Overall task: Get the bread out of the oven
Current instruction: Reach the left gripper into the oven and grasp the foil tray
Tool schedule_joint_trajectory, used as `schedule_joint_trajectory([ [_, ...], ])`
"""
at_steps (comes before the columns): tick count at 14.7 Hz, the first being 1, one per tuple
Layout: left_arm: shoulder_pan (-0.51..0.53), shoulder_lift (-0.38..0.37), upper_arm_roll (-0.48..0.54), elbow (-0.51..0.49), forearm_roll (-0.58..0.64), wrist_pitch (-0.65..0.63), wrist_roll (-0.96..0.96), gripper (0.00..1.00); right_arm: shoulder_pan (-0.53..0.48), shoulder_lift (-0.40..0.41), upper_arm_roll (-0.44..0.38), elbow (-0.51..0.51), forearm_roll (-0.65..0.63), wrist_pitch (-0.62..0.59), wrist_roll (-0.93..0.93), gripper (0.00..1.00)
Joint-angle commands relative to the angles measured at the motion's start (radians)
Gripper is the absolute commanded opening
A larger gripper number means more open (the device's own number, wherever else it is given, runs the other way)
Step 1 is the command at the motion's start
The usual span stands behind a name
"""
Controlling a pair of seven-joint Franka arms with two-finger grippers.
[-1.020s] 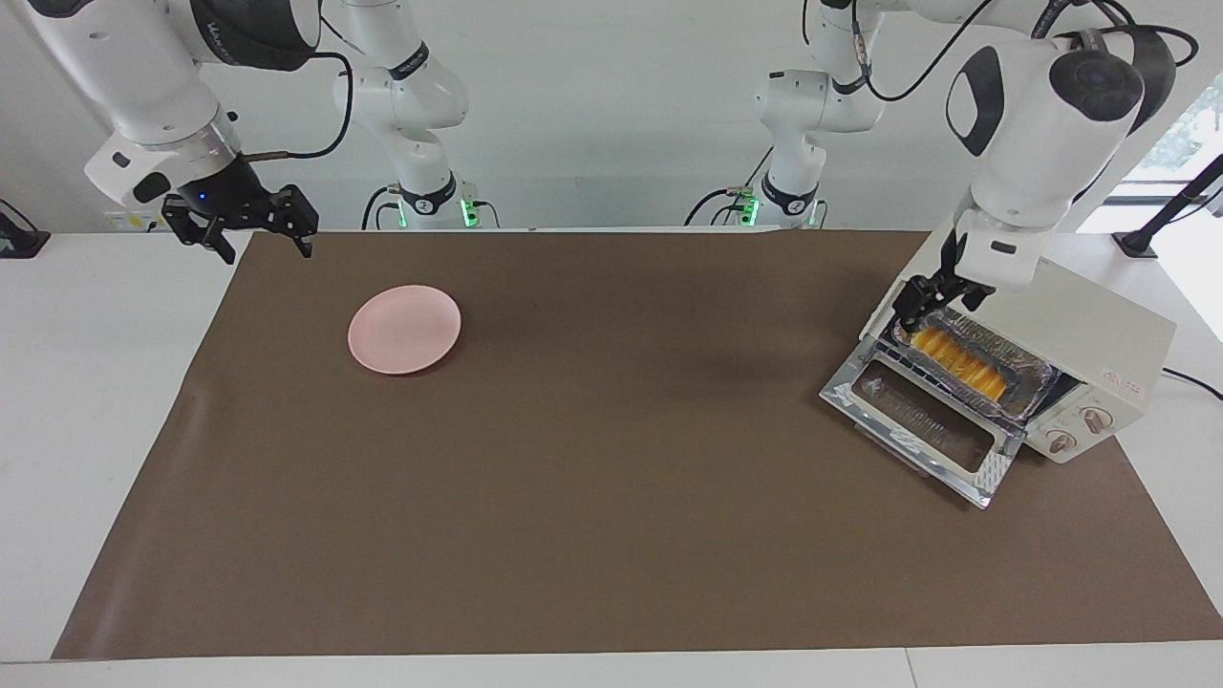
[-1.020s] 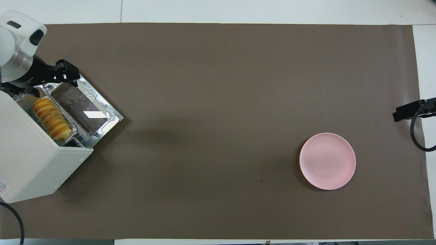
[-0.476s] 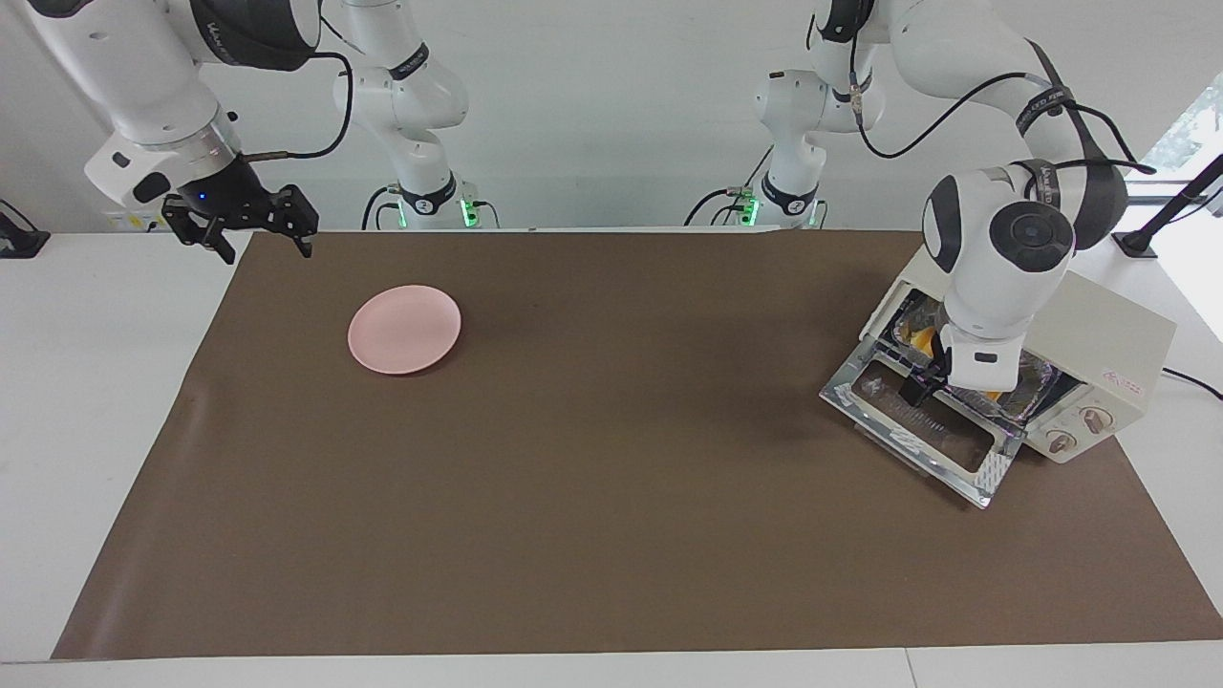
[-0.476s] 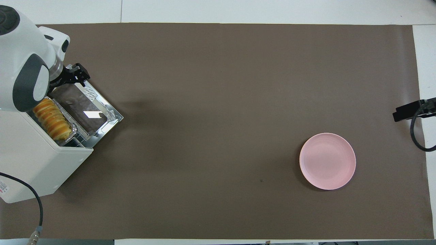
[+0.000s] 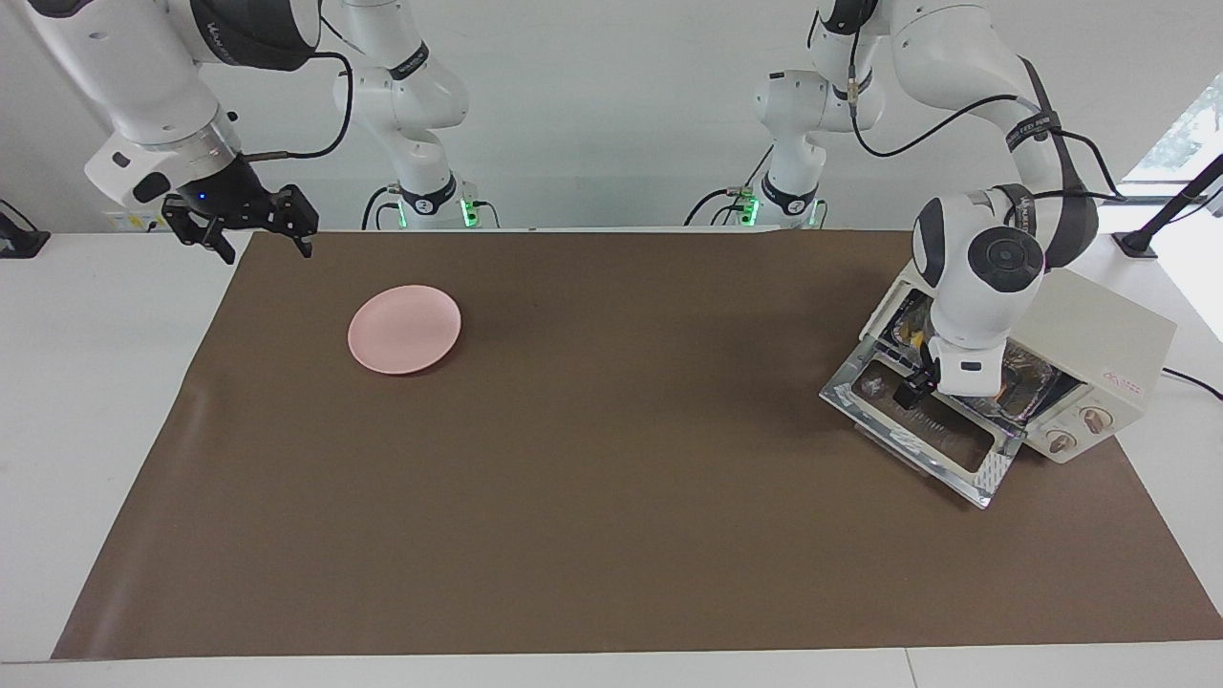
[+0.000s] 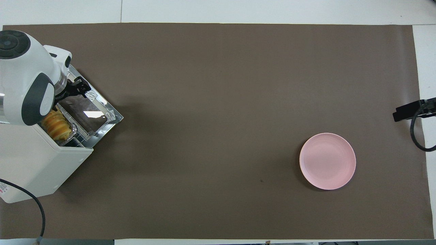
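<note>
At the facing view's right edge, the left gripper (image 5: 915, 390) hangs spread and empty over the toaster oven's (image 5: 1099, 354) lowered door (image 5: 941, 438); bread (image 6: 56, 124) inside. Upper left, the right gripper (image 5: 250, 232) waits, spread, empty.

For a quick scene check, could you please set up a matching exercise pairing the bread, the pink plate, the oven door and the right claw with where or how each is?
Things:
1. bread
2. pink plate
3. oven door
4. right claw

Places or states:
A. folded down open
B. in the foil tray inside the oven
C. waiting open over the cloth's edge
D. lying bare on the brown cloth

Pairs: 1-B, 2-D, 3-A, 4-C
</note>
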Motion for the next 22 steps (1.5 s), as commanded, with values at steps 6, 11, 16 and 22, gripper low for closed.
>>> schedule_joint_trajectory([
  [6,0.025,-0.058,-0.007,-0.135,0.027,0.147,-0.023,1.0,-0.009,-0.023,0.006,-0.024,-0.005,-0.004,-0.013,1.0],
  [11,0.032,-0.071,-0.006,-0.207,0.027,0.193,-0.012,0.49,-0.008,-0.023,0.006,-0.024,-0.005,-0.004,-0.014,1.0],
  [16,0.008,-0.052,-0.007,-0.127,0.03,0.173,0.058,0.0,-0.011,-0.023,0.005,-0.024,-0.005,-0.004,-0.014,1.0],
  [22,-0.216,0.108,-0.035,0.267,-0.015,-0.028,0.219,0.0,-0.017,-0.024,0.002,-0.024,-0.005,-0.03,-0.017,1.0],
])
